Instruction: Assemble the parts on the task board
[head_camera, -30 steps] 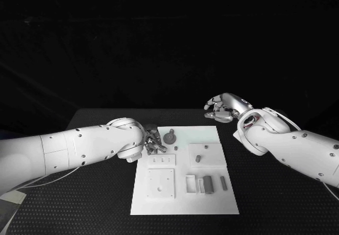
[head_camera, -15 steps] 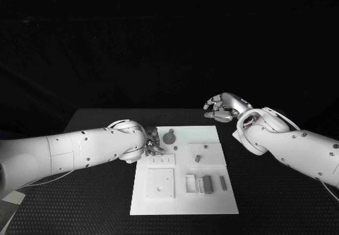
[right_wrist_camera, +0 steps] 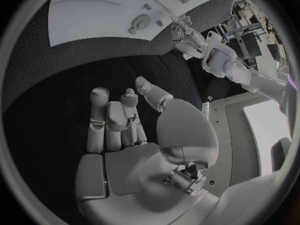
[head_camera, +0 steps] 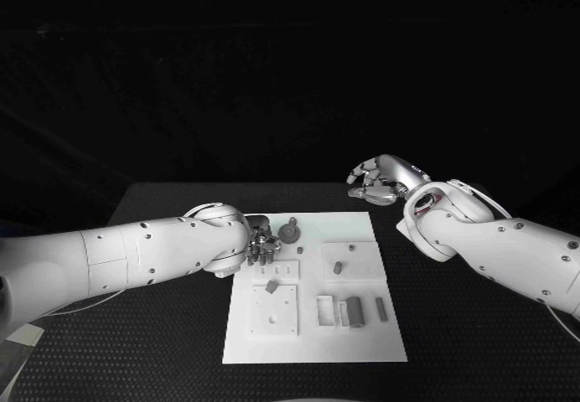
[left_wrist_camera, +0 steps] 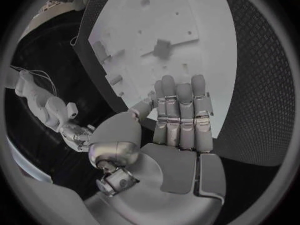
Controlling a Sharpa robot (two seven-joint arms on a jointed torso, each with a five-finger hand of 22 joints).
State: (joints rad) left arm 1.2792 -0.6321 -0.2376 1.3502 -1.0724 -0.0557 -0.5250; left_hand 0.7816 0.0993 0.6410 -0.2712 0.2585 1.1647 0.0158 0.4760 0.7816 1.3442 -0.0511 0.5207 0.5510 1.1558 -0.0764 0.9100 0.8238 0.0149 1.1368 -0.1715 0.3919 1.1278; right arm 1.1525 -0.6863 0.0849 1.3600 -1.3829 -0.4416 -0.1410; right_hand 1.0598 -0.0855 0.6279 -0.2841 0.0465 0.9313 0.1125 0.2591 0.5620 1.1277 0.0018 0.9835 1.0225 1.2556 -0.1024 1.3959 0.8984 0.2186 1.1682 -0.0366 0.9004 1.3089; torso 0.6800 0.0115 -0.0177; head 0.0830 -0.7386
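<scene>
Both hands hold nothing: left hand (head_camera: 261, 247) fingers straight at task board (head_camera: 363, 335) edge; right hand (head_camera: 380, 180) curled over table (head_camera: 484, 335).

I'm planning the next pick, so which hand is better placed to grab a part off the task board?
Probably the left hand: it sits at the task board's far-left edge, fingers empty, beside the grey parts. The right hand hangs off beyond the board's far corner, over the black table.

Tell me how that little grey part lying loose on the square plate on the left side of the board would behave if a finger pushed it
The small grey part looks like a short, hard block, so it would probably stay stiff and feel light. It lies tilted on the smooth white task board, so a push would likely make it slide or spin rather than roll. Being so small, it might slip from the left hand.
</scene>
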